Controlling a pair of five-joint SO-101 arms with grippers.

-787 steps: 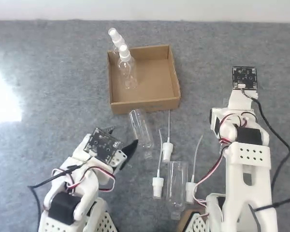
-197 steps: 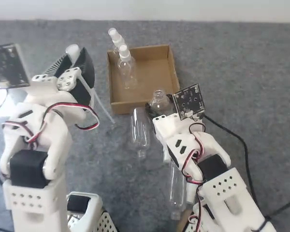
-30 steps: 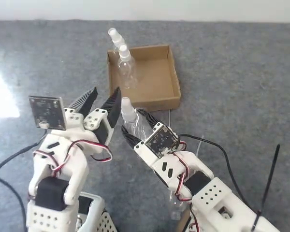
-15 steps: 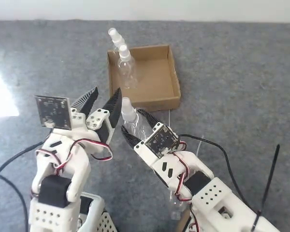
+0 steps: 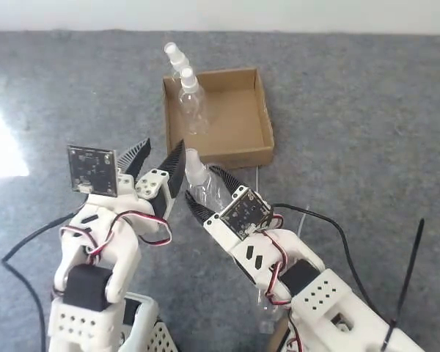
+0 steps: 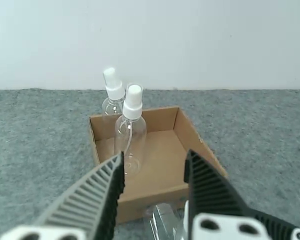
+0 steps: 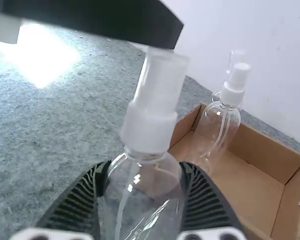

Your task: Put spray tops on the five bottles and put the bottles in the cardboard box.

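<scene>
The right claw (image 5: pixel 200 187) is clamped around the shoulder of a clear plastic bottle (image 7: pixel 142 185), holding it tilted above the desk just short of the near wall of the cardboard box (image 5: pixel 218 157). A white spray top (image 7: pixel 152 105) sits on the bottle's neck. The pictures do not tell whether it is threaded down or merely resting.

The left claw (image 5: pixel 164 144) hangs spread and empty, with one ribbed finger just beside the cap. That closeness looks like the first hazard, since a brush from the finger could cock or unseat a loose top.

One capped bottle (image 5: pixel 193 108) stands inside the box against its left wall. Another (image 5: pixel 174 57) stands at the far left corner, inside or just behind the wall, which cannot be told.

If the held bottle is carried in low, its base may catch the near wall and shove the light box. If it is set down too far left, it may topple the standing bottle. Smooth plastic held at a slant could also twist between the jaws. A thin white tube (image 5: pixel 257 178) lies by the box's near right corner.
</scene>
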